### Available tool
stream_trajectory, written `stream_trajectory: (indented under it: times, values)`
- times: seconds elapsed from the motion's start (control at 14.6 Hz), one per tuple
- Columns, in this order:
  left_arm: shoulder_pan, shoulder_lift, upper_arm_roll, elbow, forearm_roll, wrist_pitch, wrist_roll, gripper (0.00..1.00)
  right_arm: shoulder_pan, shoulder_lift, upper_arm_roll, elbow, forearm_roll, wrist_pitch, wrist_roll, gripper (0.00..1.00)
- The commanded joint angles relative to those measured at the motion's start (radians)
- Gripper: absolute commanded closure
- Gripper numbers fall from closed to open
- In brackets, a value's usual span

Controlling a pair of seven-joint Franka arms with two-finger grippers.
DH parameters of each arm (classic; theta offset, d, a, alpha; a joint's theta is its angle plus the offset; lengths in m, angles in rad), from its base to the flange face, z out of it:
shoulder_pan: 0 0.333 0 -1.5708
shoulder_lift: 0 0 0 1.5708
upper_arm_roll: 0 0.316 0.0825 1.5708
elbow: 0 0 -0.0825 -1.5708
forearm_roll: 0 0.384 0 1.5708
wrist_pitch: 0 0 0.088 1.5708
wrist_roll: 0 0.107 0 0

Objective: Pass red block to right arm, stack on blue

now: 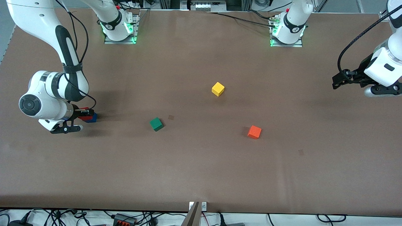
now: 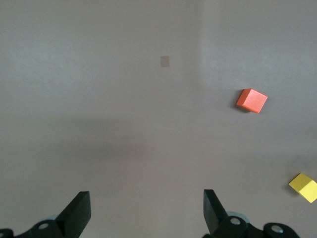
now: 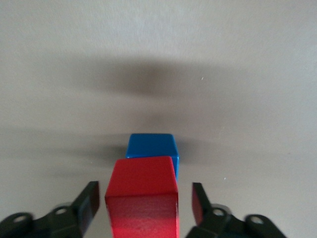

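The red block (image 3: 142,198) rests on the blue (image 3: 151,146) cube, set off from it so that part of the blue top shows. My right gripper (image 3: 145,198) is open around the red block, with a gap between each finger and the block's sides. In the front view this stack, red block (image 1: 82,118) on blue (image 1: 93,118), sits at the right arm's end of the table with the right gripper (image 1: 84,113) low around it. At its own end of the table my left gripper (image 1: 338,81) hangs open and empty above the surface, and its arm waits. Between its fingers (image 2: 79,210) only bare table shows.
A green cube (image 1: 156,124), a yellow cube (image 1: 218,89) and an orange cube (image 1: 254,132) lie spread over the middle of the brown table. The left wrist view shows the orange cube (image 2: 251,100) and the yellow cube (image 2: 303,187).
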Motion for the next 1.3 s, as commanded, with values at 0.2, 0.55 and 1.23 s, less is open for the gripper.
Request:
stream_trajectory:
  times: [0.2, 0.55, 1.23]
  values:
    - [-0.009, 0.037, -0.005, 0.072, 0.005, -0.025, -0.012, 0.0, 0.013, -0.097, 0.015, 0.129, -0.007, -0.181, 0.059, 0.0]
    - [-0.029, 0.038, -0.007, 0.077, 0.007, -0.027, -0.021, 0.0, 0.025, -0.102, 0.01, 0.382, -0.011, -0.309, 0.037, 0.0]
    - [-0.029, 0.038, -0.007, 0.077, 0.007, -0.027, -0.021, 0.0, 0.017, -0.157, 0.002, 0.5, 0.041, -0.566, 0.215, 0.0]
